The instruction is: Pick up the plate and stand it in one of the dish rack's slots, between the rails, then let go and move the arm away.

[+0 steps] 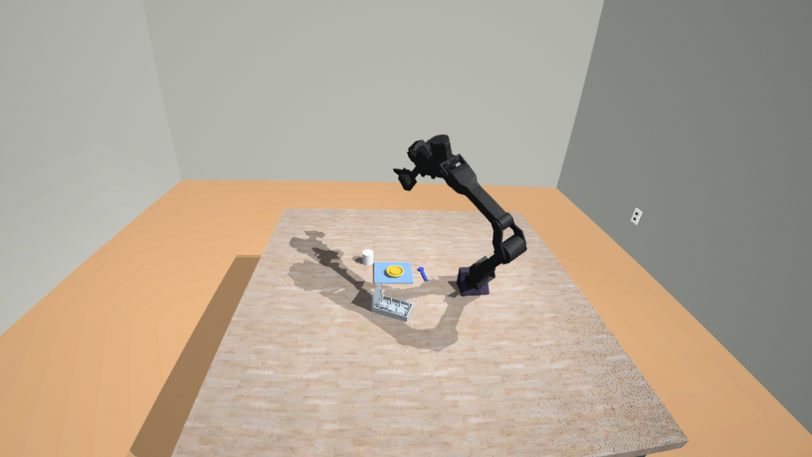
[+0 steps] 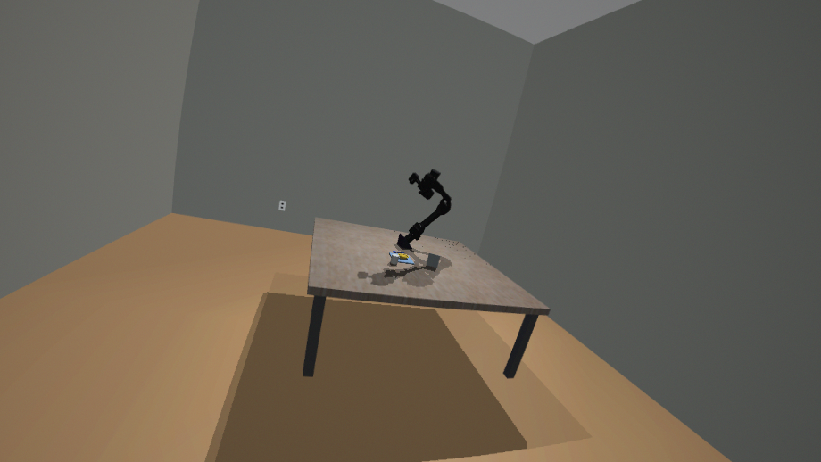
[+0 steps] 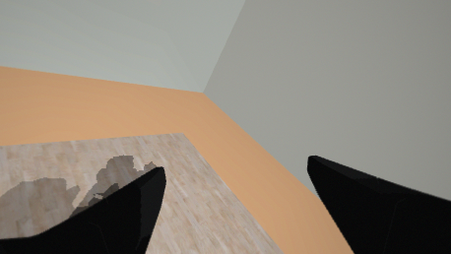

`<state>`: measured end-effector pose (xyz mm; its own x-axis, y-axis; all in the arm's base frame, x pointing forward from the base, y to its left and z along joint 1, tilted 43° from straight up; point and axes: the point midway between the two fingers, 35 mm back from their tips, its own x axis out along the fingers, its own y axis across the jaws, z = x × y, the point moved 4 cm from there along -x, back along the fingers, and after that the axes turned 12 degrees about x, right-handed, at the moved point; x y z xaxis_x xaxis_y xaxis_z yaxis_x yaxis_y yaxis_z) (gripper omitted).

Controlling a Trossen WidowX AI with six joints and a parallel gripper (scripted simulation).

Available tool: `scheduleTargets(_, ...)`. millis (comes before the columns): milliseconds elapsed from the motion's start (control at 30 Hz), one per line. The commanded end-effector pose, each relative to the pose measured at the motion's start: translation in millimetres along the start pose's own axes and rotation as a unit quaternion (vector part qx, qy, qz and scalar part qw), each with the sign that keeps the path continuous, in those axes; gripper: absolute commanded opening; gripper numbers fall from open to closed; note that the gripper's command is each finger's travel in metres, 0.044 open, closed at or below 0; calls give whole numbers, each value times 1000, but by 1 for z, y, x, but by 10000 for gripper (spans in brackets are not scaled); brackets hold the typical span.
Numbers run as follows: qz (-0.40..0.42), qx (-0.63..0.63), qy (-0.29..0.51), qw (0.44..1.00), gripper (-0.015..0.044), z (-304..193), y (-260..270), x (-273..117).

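Note:
The yellow plate [image 1: 394, 271] [image 2: 403, 257] lies flat on a light blue mat [image 1: 379, 278] [image 2: 409, 262]. The grey dish rack [image 1: 389, 313] [image 2: 433, 261] stands on the table nearer the top camera than the mat, with a tall panel at its left end in that view. No plate shows in its slots. My gripper [image 3: 236, 168] is open, with nothing between its fingers. In the top and exterior views it is high above the table, far from the plate and rack. The wrist view shows neither plate nor rack.
A white cup [image 1: 367, 257] [image 2: 393, 259] stands beside the mat's back left corner in the top view. A blue spoon-like utensil [image 1: 424, 274] lies to the mat's right. The arm's dark base [image 1: 473, 285] is further right on the wooden table [image 1: 341, 385] [image 2: 470, 286].

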<state>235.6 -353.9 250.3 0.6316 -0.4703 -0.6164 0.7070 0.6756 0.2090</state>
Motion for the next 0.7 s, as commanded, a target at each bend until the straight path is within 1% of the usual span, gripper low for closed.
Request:
scheduleTargets(0, 20, -18, 53, 998, 400, -14, 7, 16)
scheduleTargets(333, 79, -55, 206, 974, 400, -62, 27, 51)
scheduleTargets(667, 148, -84, 347, 922, 400, -109, 48, 70)
